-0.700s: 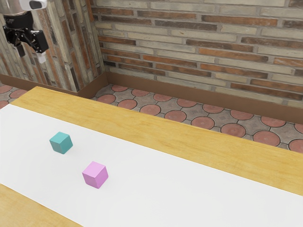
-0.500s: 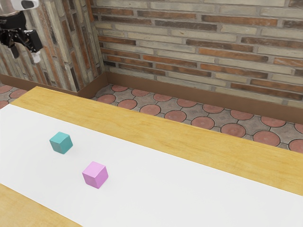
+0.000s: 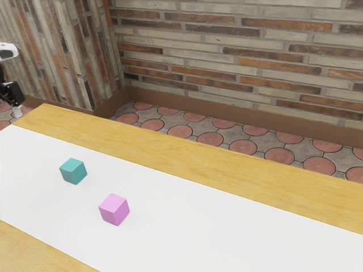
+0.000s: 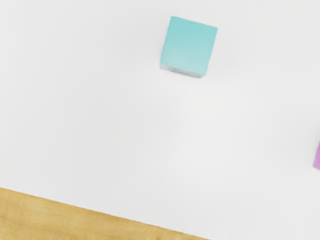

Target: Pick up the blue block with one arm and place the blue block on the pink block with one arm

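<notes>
Because the tool (image 3: 13, 103) hung at the exterior view's far left edge, well apart from both blocks, a long approach could have landed off-centre and knocked the blue block (image 3: 73, 170) toward the pink block (image 3: 114, 209). The blue block lay on the tabletop (image 3: 238, 170) at lower left, below and right of the tool. Whether the tool stood wide or narrow could not be told.

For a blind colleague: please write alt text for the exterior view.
A blue block and a pink block sit apart on the white cover of a wooden table, the pink one nearer the camera. The gripper hangs at the exterior view's left edge, away from both. A brick wall stands behind.
</notes>
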Robot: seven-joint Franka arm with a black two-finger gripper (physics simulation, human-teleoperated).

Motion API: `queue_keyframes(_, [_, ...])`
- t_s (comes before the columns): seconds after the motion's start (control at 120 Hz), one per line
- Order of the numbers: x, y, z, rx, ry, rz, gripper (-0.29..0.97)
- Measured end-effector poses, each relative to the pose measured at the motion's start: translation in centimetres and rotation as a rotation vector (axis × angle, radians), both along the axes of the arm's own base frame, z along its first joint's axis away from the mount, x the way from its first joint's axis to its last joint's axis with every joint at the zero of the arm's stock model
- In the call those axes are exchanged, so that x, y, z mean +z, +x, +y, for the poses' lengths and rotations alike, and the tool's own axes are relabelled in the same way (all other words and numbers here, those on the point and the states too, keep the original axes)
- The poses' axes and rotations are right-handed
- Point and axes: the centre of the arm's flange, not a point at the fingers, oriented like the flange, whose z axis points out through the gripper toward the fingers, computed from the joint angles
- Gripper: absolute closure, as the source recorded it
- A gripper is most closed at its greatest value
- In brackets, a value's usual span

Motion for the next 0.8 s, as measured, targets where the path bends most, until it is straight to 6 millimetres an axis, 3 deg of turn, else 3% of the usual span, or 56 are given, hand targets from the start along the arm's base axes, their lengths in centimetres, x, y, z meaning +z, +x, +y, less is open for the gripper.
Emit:
queue_keyframes(0.1, [-6.9,-0.2,2.4,0.056,0.015,0.001,0.00])
queue_keyframes(0.183, [-12.1,1.0,4.7,0.114,0.036,-0.007,0.00])
queue_keyframes(0.25, [-14.2,1.8,5.6,0.153,0.036,-0.039,0.00])
queue_keyframes(0.425, [-15.4,4.8,4.1,0.088,0.042,-0.136,0.00])
queue_keyframes(0.8, [-17.9,6.4,3.0,-0.093,0.013,-0.150,0.00])
